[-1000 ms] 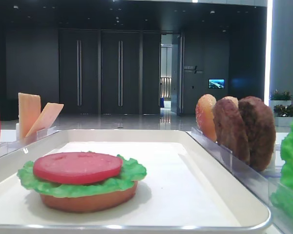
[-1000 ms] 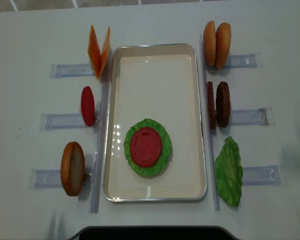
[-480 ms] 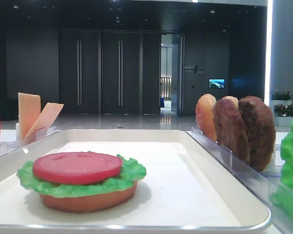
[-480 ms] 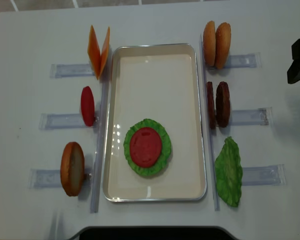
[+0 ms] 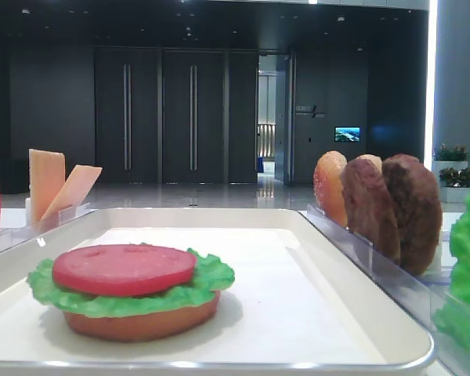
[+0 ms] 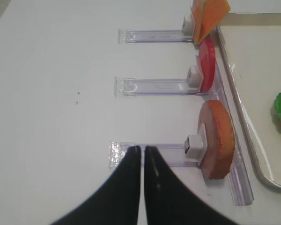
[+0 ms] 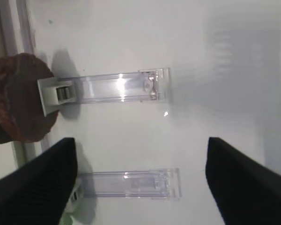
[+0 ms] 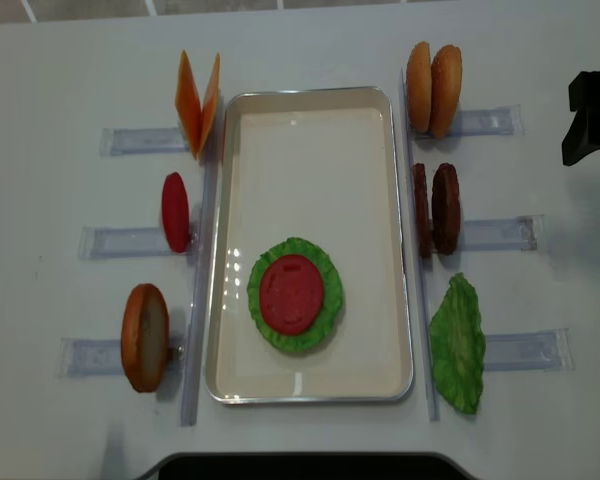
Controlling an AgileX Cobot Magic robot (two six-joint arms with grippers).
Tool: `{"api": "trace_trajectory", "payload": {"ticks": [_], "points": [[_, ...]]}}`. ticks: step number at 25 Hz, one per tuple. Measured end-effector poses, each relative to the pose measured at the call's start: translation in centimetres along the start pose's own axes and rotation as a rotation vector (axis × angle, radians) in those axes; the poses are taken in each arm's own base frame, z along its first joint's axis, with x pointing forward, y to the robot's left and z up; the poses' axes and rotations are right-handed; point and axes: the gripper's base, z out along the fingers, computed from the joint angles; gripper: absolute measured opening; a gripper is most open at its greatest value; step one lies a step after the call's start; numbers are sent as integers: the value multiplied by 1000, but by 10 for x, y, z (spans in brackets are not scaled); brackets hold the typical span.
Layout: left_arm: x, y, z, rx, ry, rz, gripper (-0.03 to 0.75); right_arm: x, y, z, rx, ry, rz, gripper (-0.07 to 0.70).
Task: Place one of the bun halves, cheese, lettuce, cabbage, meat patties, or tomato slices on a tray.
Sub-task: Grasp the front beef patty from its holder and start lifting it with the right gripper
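Upright, meat patties [image 8: 436, 208] on edge, faces toward tray [image 8: 310, 130].

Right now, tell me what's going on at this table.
A burger is being stacked on the white tray: a bun base, a lettuce leaf and a tomato slice are already piled there. Neither arm holds anything. The right gripper is open above the clear racks beside the meat patties, which stand upright in their rack. The left gripper is shut and empty, out by the rack holding a bun half.
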Motion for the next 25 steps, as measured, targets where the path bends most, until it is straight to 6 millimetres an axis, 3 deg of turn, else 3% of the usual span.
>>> {"api": "trace_trajectory", "payload": {"ticks": [10, 17, 25], "points": [[0, 0, 0, 0, 0, 0, 0, 0, 60, 0, -53, -48, -22, 538], [0, 0, 0, 0, 0, 0, 0, 15, 104, 4, -103, -48, -88, 538], [0, 0, 0, 0, 0, 0, 0, 27, 143, 23, -127, 11, -141, 538]]}}
